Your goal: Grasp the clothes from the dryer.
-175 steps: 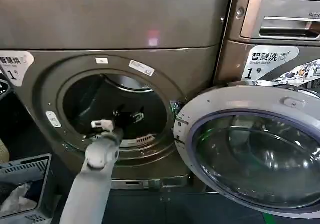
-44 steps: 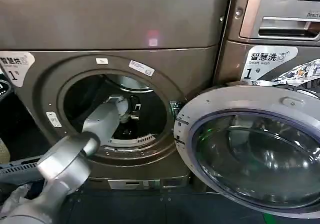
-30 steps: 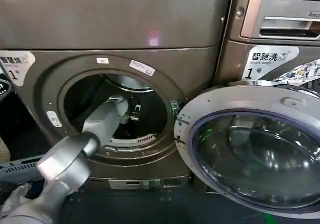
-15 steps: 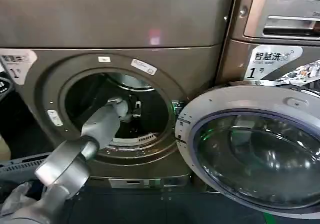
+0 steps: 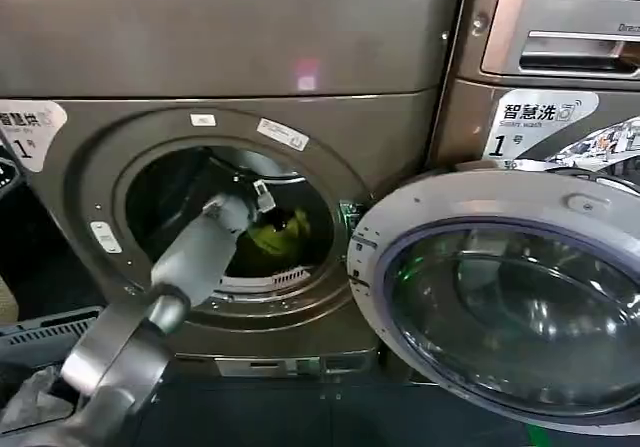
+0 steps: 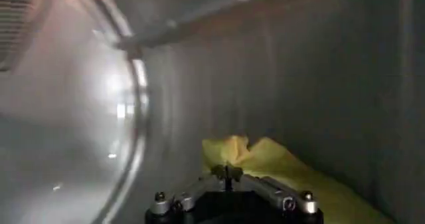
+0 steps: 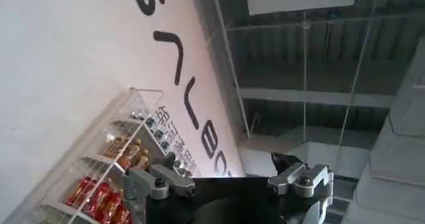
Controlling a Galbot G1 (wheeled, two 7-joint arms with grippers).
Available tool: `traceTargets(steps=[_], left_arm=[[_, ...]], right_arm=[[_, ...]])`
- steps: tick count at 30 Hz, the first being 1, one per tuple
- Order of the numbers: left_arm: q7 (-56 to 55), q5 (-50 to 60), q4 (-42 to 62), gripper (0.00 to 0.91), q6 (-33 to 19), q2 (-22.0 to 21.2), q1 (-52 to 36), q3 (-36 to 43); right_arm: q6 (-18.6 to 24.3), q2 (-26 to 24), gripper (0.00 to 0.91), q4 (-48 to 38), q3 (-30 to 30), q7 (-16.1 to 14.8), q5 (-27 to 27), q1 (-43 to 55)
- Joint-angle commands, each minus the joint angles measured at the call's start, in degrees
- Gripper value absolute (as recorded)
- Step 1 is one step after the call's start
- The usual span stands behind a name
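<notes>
Bronze-grey dryer point(image 5: 240, 52) ahead, door swung right. Left gripper point(image 6: 227, 174) inside the drum, fingertips pinched together on the yellow-green clothes point(image 5: 278, 235). Best drawn out straight, clear of the porthole rim.

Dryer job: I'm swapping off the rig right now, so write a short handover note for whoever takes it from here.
Left claw: inside the dryer drum, shut on the clothes, the yellow-green piece still lying in the drum.
Right claw: open, parked away from the machines, pointing up toward a ceiling and a snack shelf.
Dryer door: swung wide open to the right.
Done: reach in and grasp.
Left: pull the arm out through the opening without catching the cloth on the rim. Grey basket sits low on the left.
</notes>
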Motion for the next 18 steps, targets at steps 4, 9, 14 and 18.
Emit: traceTargets(steps=[4,9,14,18], left_arm=[[-23.7,-13.3,-12.1,0.000,0.1,-0.7,6.9,-6.5],[-31.0,-15.7,-11.9,0.000,-1.0,-2.6,6.8,-8.0],[-40.4,-19.9,-13.8,0.000,-1.1,-4.0,7.7,-9.9],[-43.8,-22.7,-22.4,0.000,-1.4,-3.6,12.4,-11.6]], right_arm=[[0.1,0.0,0.907,-0.1,-0.4,0.1,-0.1,0.3],[0.5,-0.1,0.907,0.1,-0.9,0.3,-1.9,0.7],[1.3,0.1,0.907,0.0,-1.0,0.4,-2.0,0.9],[1.7,0.3,0.907,0.0,-0.7,0.3,-2.5,0.7]])
